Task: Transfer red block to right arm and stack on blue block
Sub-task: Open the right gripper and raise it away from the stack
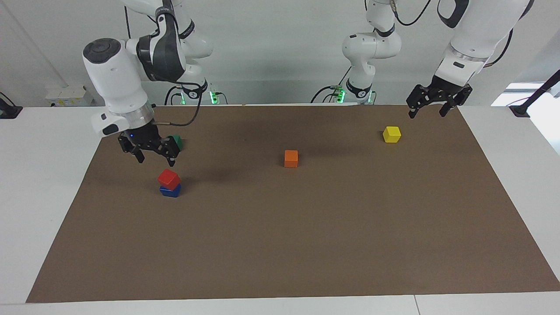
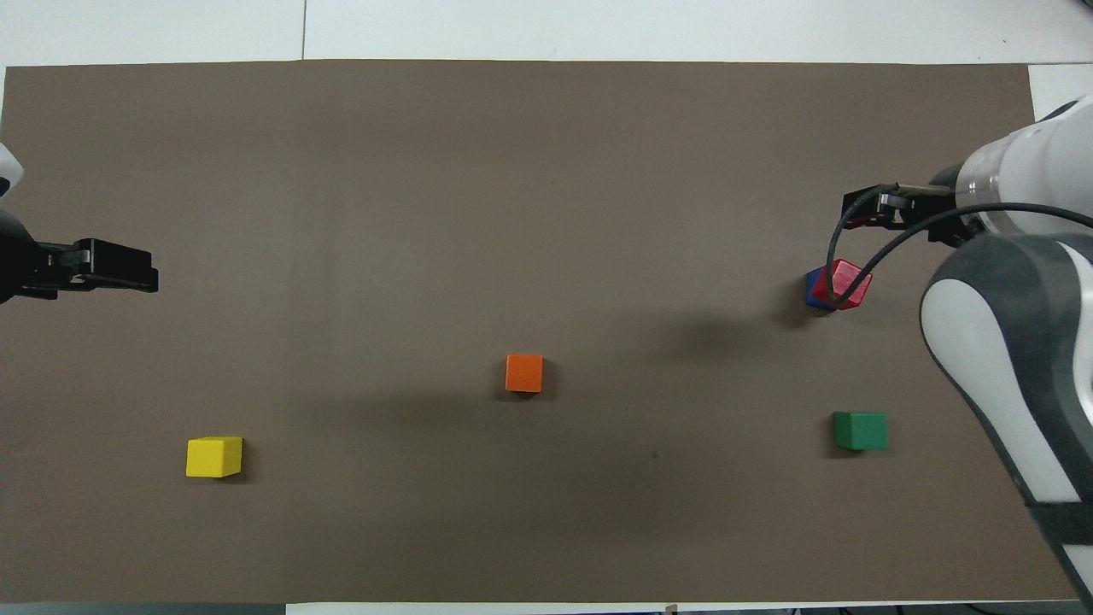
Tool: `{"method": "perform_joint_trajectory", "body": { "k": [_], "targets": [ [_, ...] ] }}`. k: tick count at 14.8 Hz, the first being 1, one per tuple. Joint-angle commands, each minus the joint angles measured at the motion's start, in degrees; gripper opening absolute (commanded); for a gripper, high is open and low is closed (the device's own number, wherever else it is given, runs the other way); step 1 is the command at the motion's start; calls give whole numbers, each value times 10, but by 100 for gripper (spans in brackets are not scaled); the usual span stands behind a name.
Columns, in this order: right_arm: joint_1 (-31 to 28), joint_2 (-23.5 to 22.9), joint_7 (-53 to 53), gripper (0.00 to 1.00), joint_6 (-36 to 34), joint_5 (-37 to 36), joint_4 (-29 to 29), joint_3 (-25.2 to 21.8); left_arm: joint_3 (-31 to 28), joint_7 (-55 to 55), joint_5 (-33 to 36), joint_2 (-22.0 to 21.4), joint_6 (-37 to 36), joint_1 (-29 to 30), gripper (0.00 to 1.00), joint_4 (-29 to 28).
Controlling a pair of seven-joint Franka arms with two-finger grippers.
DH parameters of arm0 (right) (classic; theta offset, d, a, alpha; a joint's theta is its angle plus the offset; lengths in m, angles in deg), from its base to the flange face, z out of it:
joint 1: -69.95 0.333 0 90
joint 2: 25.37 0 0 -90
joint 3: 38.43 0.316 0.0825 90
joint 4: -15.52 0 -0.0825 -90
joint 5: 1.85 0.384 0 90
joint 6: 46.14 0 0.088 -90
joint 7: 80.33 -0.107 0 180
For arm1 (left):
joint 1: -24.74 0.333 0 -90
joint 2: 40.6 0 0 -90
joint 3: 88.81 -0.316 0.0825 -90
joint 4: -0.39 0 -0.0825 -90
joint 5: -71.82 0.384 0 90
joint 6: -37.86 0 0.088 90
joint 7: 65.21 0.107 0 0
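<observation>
The red block (image 1: 169,178) sits on the blue block (image 1: 170,191) toward the right arm's end of the brown mat, turned a little askew on it. In the overhead view the red block (image 2: 843,284) covers most of the blue block (image 2: 811,289). My right gripper (image 1: 156,160) is open and empty, raised in the air just above the stack and clear of it. My left gripper (image 1: 428,112) is open and empty, waiting in the air at the left arm's end of the mat; it also shows in the overhead view (image 2: 145,275).
A green cube (image 1: 176,141) lies nearer to the robots than the stack, partly hidden by the right gripper. An orange cube (image 1: 291,158) lies mid-mat. A yellow cube (image 1: 391,134) lies near the left gripper. The brown mat (image 1: 306,245) covers the table.
</observation>
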Motion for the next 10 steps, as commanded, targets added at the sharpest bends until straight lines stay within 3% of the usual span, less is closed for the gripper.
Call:
{"method": "perform_joint_trajectory", "body": {
  "k": [1,3,6,10],
  "targets": [
    [-6,49,36,100,-74,11,9,7,-1,2,11,-2,-9,-1,100,3],
    [-12,60,66,100,-125,11,33,5,-1,2,11,-2,-9,-1,100,3],
    [-19,35,107,100,-215,10,108,-3,-1,2,11,-2,-9,-1,100,3],
    [-34,32,113,100,-232,7,113,-5,-1,2,11,-2,-9,-1,100,3]
  ]
}}
